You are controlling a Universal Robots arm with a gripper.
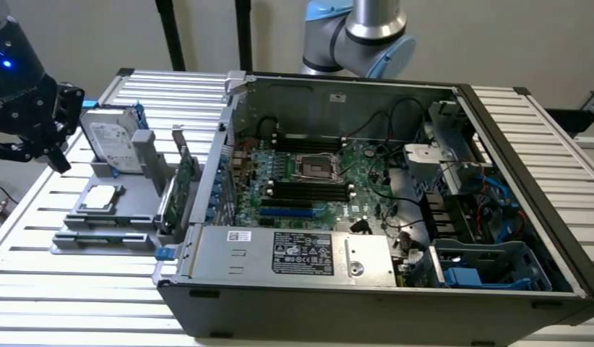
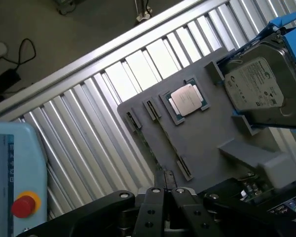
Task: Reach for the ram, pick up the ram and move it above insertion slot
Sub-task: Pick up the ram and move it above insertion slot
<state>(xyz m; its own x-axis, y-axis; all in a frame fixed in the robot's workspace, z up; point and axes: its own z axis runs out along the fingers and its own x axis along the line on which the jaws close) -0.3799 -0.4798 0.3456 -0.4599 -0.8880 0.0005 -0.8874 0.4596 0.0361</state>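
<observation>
My gripper point(image 1: 56, 153) hangs at the exterior view's left, just outside the grey holder tray point(image 1: 133, 210). In the wrist view its fingers point(image 2: 155, 200) meet with nothing between them, above the tray's point(image 2: 202, 143) near edge. A thin dark strip point(image 2: 166, 139) stands on edge between two clips of the tray; it fits the ram, but its green face is not visible. In the exterior view the same long strip point(image 1: 104, 236) lies along the tray's front. The black memory slots point(image 1: 307, 191) sit on the motherboard point(image 1: 360, 206), beside the processor socket point(image 1: 313, 168).
The tray also holds a hard drive with blue rails point(image 1: 114, 137), a processor chip point(image 1: 102, 196) and an upright green expansion card point(image 1: 186, 173). The open computer case point(image 1: 374, 296) stands on a slatted table point(image 1: 66, 289). A pendant with a red button point(image 2: 24, 205) lies beside the gripper.
</observation>
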